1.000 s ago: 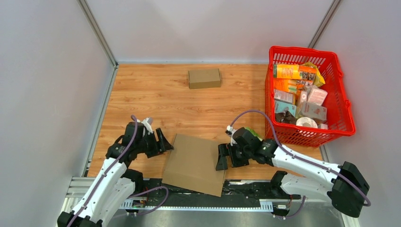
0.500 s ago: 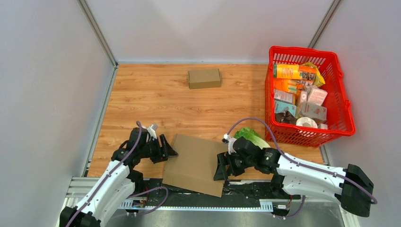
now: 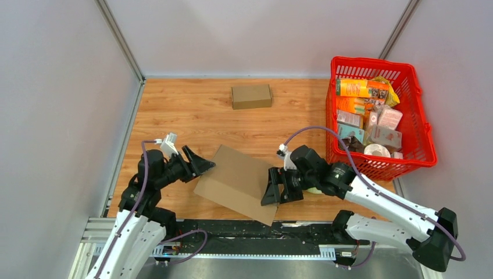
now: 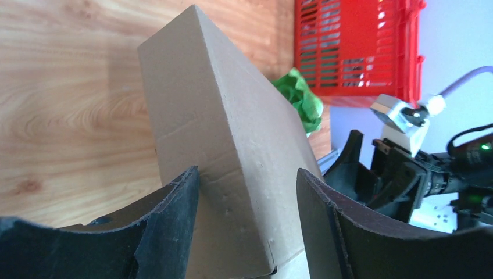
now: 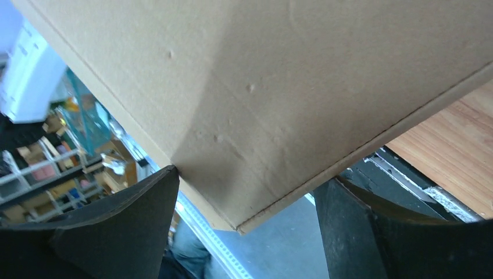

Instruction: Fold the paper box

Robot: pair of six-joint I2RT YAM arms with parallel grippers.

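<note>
The paper box is a brown carton with depth, tilted at the near edge of the table between the two arms, with its near corner reaching past the table's front. The left fingers stand apart with the carton's left edge run in between them, close against both, though I cannot tell whether they truly clamp it. The right fingers are spread wide; the carton's right side lies across their gap and is not pinched. To do this step well, I judge that one side should be a firm anchor, the left closing on the edge near a crease. The right should then press along a score line rather than mid-panel, so the board bends where it is meant to. Bringing the carton further onto the table would give a surface to fold against and keep the overhanging corner from slipping off.
</note>
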